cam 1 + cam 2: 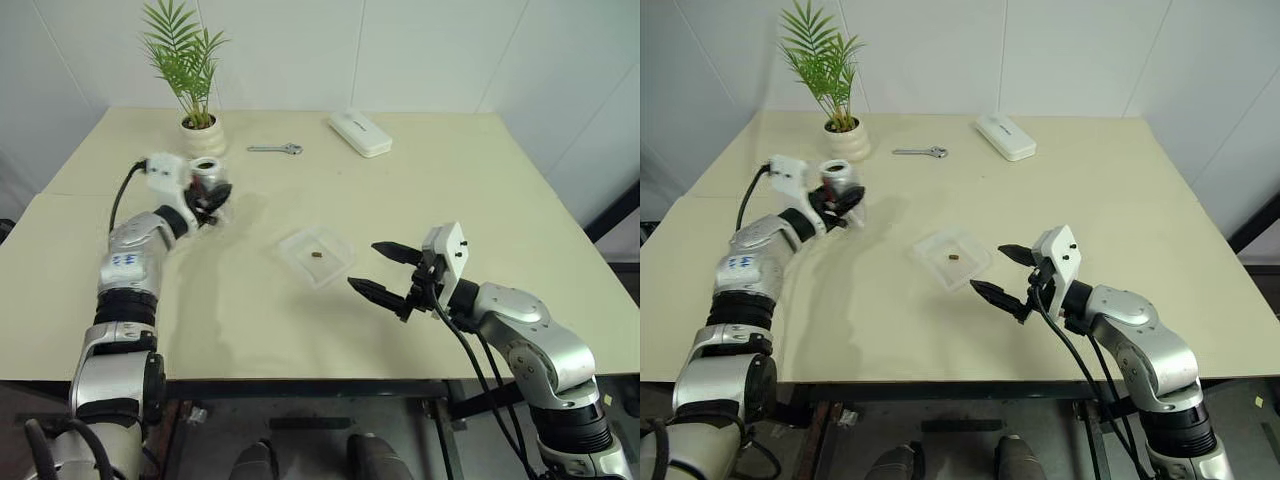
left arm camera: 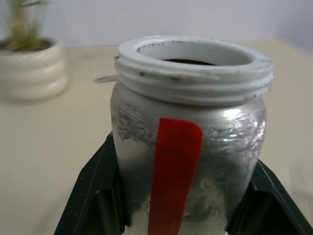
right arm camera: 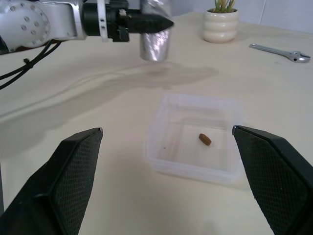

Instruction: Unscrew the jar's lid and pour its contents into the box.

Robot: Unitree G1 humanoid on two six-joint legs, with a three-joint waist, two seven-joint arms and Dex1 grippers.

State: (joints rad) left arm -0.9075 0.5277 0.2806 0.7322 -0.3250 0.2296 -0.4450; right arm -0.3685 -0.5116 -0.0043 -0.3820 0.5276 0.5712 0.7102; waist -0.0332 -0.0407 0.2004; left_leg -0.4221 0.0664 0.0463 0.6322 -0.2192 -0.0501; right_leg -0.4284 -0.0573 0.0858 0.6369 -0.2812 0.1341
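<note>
From the head views, the left hand [image 1: 210, 195] was clamped around the small silvery-grey translucent jar [image 1: 205, 170], holding it upright and lidless above the pale cream counter [image 1: 480, 190], just in front of the white ribbed plant pot [image 1: 203, 135] with its green palm. Over on the right, the right hand [image 1: 385, 270] hung with its black fingers spread wide, gripping nothing, just beside the shallow square clear plastic box [image 1: 316, 256]. Inside that box lay the tiny dark brown pellet [image 1: 316, 255]. Further back, a silver wrench [image 1: 276, 149] and a white oblong case [image 1: 360, 133] sat well apart from the action. In the left wrist view, the jar filled the frame between two black fingers [image 2: 93, 196] pressed on its sides, its whitish threaded rim [image 2: 193, 68] open and a red strip [image 2: 173, 171] running down its wall. In the right wrist view, the open fingers [image 3: 63, 181] framed the clear box, pellet resting on its floor, with the left hand and jar beyond it and the pot and wrench behind.
</note>
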